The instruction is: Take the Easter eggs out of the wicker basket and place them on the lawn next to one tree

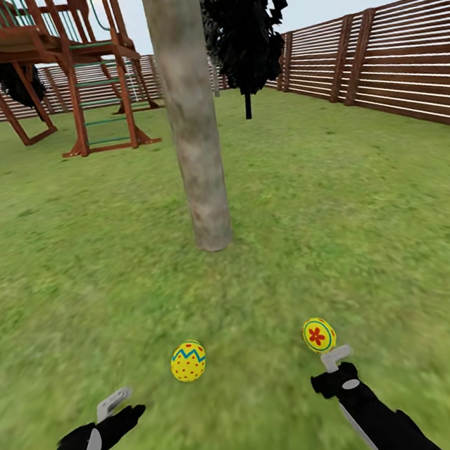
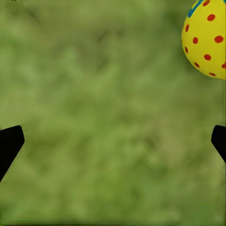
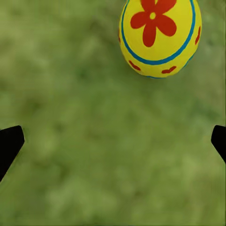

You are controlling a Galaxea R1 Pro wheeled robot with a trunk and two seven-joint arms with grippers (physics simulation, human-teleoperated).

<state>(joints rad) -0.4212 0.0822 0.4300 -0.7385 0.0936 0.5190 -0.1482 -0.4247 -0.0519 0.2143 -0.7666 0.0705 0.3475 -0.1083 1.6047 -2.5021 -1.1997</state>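
While I look down over both arms, the tree serves as my landmark.
Tree (image 1: 193, 115): I see a thick pale grey-brown trunk rising from the lawn (image 1: 366, 220), straight ahead of me.
Zigzag egg (image 1: 188, 360): yellow with red dots and a teal zigzag, lying on the grass on my side of the tree, well short of its base; in the left wrist view it sits at the edge (image 2: 205, 37), off to one side of the fingers.
Flower egg (image 1: 318, 334): yellow with a red flower inside a blue ring, also on the grass on my side of the tree, well apart from the zigzag egg; the right wrist view shows it just ahead of the fingers (image 3: 160, 35).
Left gripper (image 1: 119, 405): fingers spread wide with only grass between them, holding nothing.
Right gripper (image 1: 335, 358): fingers wide apart, empty, just short of the flower egg.
Playset (image 1: 55, 70): beyond the tree.
Fence (image 1: 388, 61): slatted wood, behind the tree.
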